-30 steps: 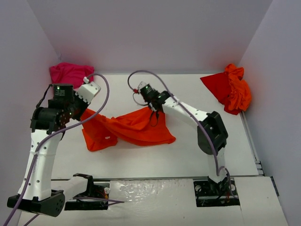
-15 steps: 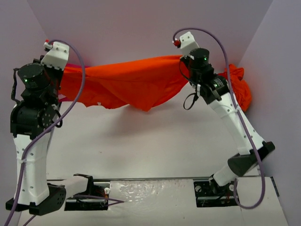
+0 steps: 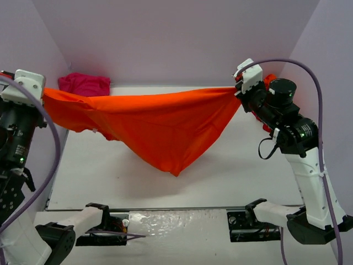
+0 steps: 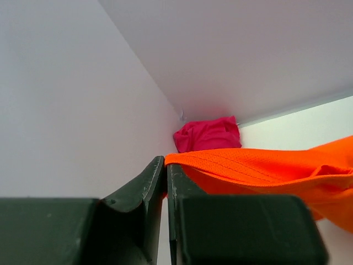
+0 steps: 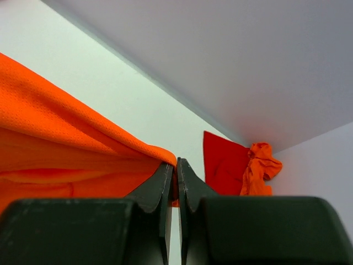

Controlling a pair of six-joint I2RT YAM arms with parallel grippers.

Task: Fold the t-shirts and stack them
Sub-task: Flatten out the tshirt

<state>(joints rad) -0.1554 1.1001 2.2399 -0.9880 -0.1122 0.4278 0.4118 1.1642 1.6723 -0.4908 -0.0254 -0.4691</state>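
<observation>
We find L gripper [image 4: 166, 165] and R gripper [image 5: 176, 165] each clenched on an edge of the orange t-shirt [image 3: 165, 121], slung between jaws, middle sagging below; recommend lowering both ends evenly w/ equal tension.

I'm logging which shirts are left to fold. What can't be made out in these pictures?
Far-right shirt pile: top view, mostly behind the right hand; right wrist view, its base behind that hand. Count unclear.
Pink shirt: top view, near edge covered by the stretched orange shirt.
Left hand: top view, its arm cut by the left edge.
</observation>
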